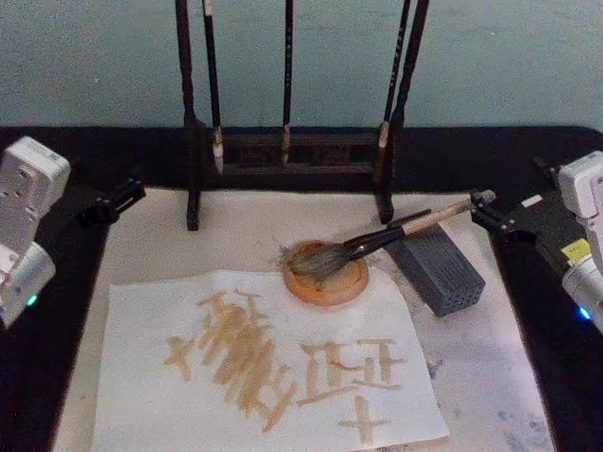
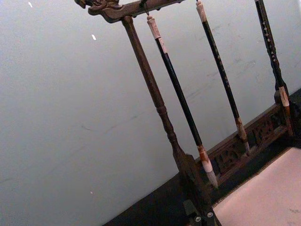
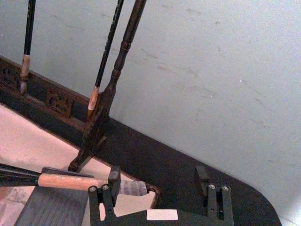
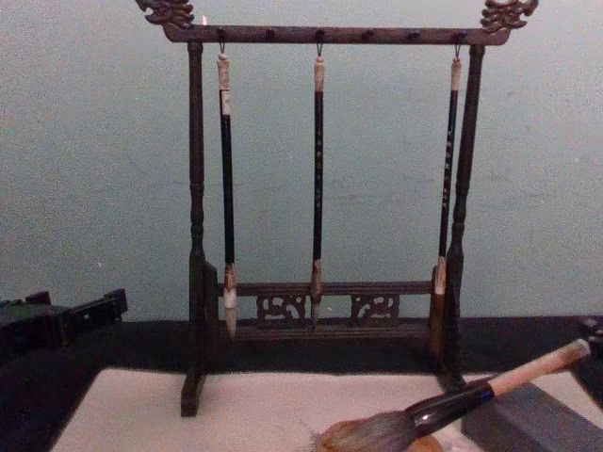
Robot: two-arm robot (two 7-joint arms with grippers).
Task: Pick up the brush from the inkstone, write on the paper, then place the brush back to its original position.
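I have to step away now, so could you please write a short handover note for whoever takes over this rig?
Right gripper: jaws open, holding nothing, at the tail end of the brush handle.
Left gripper: idle by the mat's left edge.
Brush: bristles on the inkstone, handle propped on the grey block.
Paper: in front of the inkstone, carrying tan strokes.
Done or left: unclear whether those strokes come from this run; if not, pick up, write, then return the brush.

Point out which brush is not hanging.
The thick tan-handled brush, lying with bristles on the inkstone; the three thin brushes hang from the rack.
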